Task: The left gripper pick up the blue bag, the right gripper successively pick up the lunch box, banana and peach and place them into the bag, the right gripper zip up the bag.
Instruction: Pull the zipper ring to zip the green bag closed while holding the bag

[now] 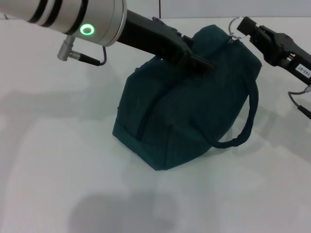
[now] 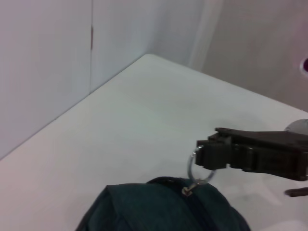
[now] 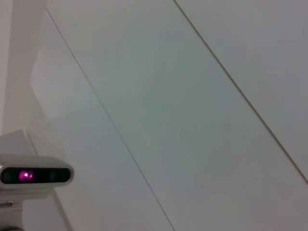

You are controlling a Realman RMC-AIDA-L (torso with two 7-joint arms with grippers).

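The blue bag (image 1: 184,111) stands on the white table (image 1: 53,160), its top drawn closed, with one loop handle (image 1: 246,121) hanging down its right side. My left gripper (image 1: 201,64) reaches in from the upper left and is shut on the fabric at the bag's top. At the top right corner my right gripper (image 1: 241,28) is shut on the metal ring pull (image 1: 233,25) of the zipper. The left wrist view shows the bag's top (image 2: 159,207), the ring pull (image 2: 192,166) and the right gripper (image 2: 201,156) pinching it. Lunch box, banana and peach are out of view.
A black cable (image 1: 301,104) hangs from the right arm near the table's right edge. A pale wall (image 2: 48,72) runs along the far side of the table. The right wrist view holds only wall panels and a white camera unit (image 3: 33,175) with a magenta light.
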